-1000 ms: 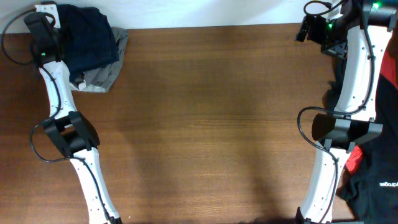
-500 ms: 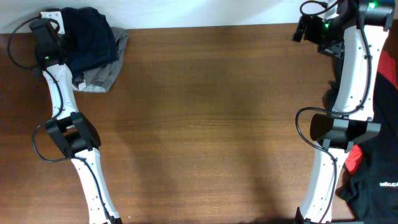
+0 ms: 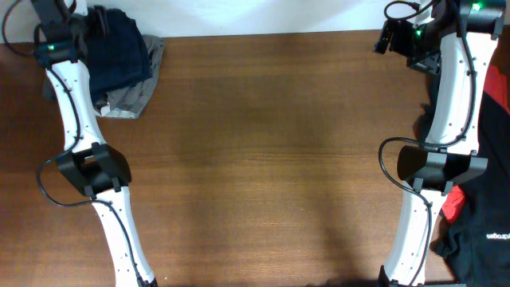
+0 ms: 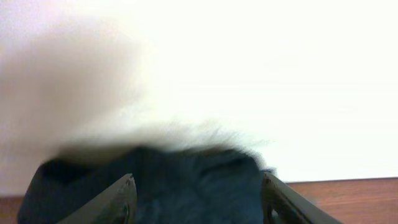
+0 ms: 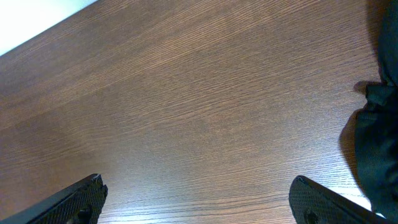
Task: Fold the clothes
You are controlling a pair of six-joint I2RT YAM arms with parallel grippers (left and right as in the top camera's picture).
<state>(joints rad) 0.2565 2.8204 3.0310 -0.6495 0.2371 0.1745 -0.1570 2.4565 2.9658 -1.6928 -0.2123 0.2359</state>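
Note:
A dark navy garment (image 3: pixel 118 52) lies bunched at the table's far left corner on top of a grey garment (image 3: pixel 131 100). My left gripper (image 3: pixel 80 28) is at that pile's far left side; in the left wrist view its fingers (image 4: pixel 198 190) stand wide apart with the navy cloth (image 4: pixel 186 186) between them. My right gripper (image 3: pixel 390 36) hovers at the far right corner, open and empty over bare wood (image 5: pixel 199 186). Red-and-black clothes (image 3: pixel 482 231) lie at the right edge.
The brown wooden table (image 3: pixel 271 159) spreads between the arms. A white wall runs along the far edge. A black cloth edge (image 5: pixel 379 143) shows at the right of the right wrist view.
My left gripper has moved toward the far edge, up beside the navy pile. The right arm has barely moved.

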